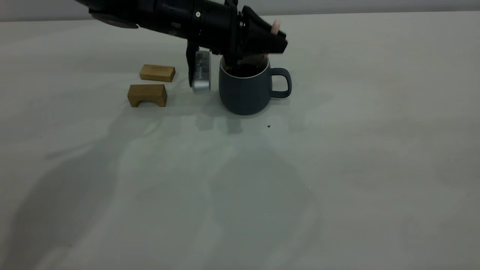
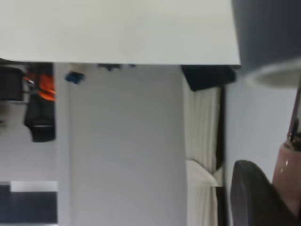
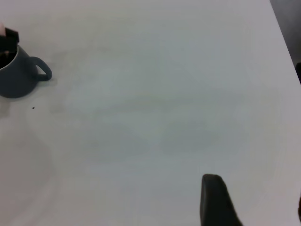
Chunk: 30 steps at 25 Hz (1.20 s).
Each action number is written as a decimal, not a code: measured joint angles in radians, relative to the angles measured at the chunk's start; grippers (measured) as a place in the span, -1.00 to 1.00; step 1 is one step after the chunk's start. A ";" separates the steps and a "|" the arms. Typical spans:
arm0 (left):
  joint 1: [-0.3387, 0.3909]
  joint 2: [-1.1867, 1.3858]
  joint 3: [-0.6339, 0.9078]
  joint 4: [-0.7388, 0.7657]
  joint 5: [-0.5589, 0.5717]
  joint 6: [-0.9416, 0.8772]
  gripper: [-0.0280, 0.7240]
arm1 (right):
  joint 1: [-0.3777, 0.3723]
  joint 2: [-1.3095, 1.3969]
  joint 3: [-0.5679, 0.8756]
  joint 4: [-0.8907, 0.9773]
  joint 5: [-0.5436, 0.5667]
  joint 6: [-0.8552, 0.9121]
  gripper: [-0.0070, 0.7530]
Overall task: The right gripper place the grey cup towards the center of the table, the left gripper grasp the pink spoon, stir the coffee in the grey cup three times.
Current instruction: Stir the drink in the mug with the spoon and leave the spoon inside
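Observation:
The grey cup (image 1: 245, 90) stands on the table (image 1: 337, 150) at mid-back, its handle pointing right, with dark coffee (image 1: 244, 70) inside. My left gripper (image 1: 268, 39) hovers right over the cup's rim, shut on the pink spoon (image 1: 276, 26), whose pale handle tip sticks out above the fingers. In the left wrist view the pink spoon (image 2: 288, 172) handle lies against a dark finger (image 2: 249, 195), and its thin neck runs toward the cup (image 2: 268, 33). My right gripper (image 3: 256, 202) is open, far from the cup (image 3: 16, 77), over bare table.
Two wooden blocks lie left of the cup: a flat block (image 1: 157, 72) and an arch-shaped block (image 1: 147, 95). A small dark speck (image 1: 269, 126) sits in front of the cup. The table's edge (image 3: 282, 42) shows in the right wrist view.

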 joint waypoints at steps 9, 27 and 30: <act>0.058 0.000 0.000 0.032 0.006 0.000 -0.59 | 0.000 0.000 0.000 0.000 0.000 0.000 0.21; 0.055 -0.180 0.000 0.434 0.038 0.572 0.67 | 0.000 0.000 0.000 0.000 0.000 0.000 0.21; 0.040 -0.271 0.000 0.694 0.047 0.726 0.50 | 0.000 0.000 0.000 0.000 0.000 0.000 0.21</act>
